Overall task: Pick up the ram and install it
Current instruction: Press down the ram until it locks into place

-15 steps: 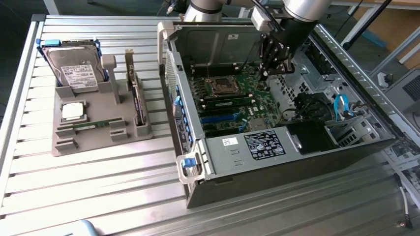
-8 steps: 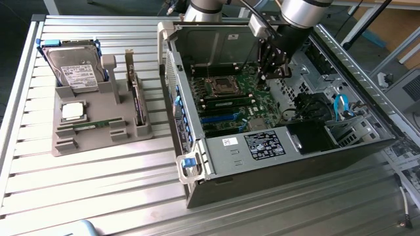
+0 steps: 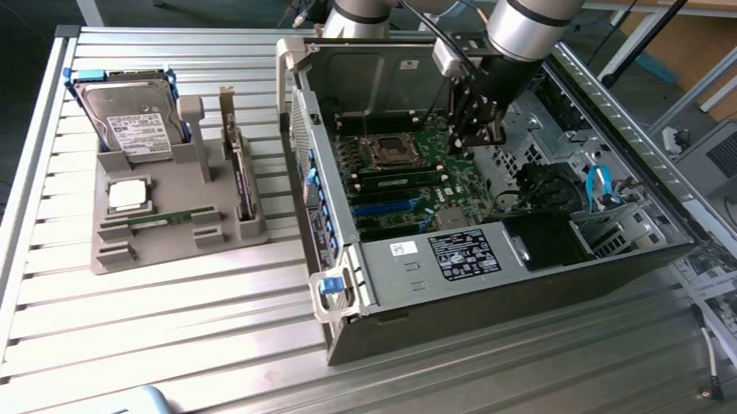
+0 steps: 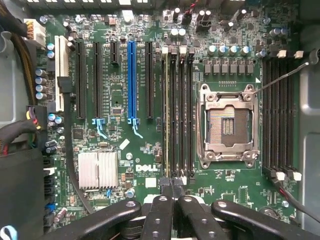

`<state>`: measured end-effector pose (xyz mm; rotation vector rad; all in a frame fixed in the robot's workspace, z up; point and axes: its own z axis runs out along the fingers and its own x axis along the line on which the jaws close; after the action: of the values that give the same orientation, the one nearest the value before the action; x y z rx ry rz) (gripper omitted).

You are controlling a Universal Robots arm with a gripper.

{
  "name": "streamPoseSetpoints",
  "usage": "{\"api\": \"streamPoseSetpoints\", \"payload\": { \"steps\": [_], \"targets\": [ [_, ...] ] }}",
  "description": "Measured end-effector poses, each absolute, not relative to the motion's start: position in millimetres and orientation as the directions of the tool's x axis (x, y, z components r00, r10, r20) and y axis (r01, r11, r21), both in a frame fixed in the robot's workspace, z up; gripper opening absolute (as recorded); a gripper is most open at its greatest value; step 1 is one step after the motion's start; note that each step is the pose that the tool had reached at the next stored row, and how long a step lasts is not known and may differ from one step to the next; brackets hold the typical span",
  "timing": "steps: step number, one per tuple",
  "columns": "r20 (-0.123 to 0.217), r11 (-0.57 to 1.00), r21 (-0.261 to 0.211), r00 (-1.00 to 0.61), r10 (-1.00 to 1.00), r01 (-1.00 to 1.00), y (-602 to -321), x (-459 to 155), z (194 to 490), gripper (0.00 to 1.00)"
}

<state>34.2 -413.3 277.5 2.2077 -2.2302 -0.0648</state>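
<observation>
See the ram (image 3: 398, 178) (image 4: 166, 115) standing on edge in a memory slot of the motherboard (image 3: 444, 194) (image 4: 145, 150), just beside the open processor socket (image 3: 386, 151) (image 4: 227, 122). Find the claw (image 3: 481, 134) (image 4: 172, 186) over the board near one end of that bank of slots, fingers pressed together with nothing seen between them, apart from the ram. Note the open computer case (image 3: 484, 293) around the board, lying on its side toward the desk (image 3: 173, 328) edge at the exterior view's right. Toward the desk's opposite edge, well apart from the case, find a grey holder (image 3: 161, 250). In it, see a second ram stick (image 3: 161, 221) standing on edge, a silver processor chip (image 3: 127, 194) just beside it, a hard drive (image 3: 133, 121) propped at the far end and a dark expansion card (image 3: 240, 177) standing upright.
</observation>
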Motion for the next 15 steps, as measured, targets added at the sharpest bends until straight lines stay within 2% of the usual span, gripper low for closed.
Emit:
{"api": "streamPoseSetpoints", "payload": {
  "steps": [15],
  "targets": [
    [-0.027, 0.010, 0.031, -0.011, -1.000, -0.999, -413.3, 34.5, 249.9, 0.11]
  ]
}}
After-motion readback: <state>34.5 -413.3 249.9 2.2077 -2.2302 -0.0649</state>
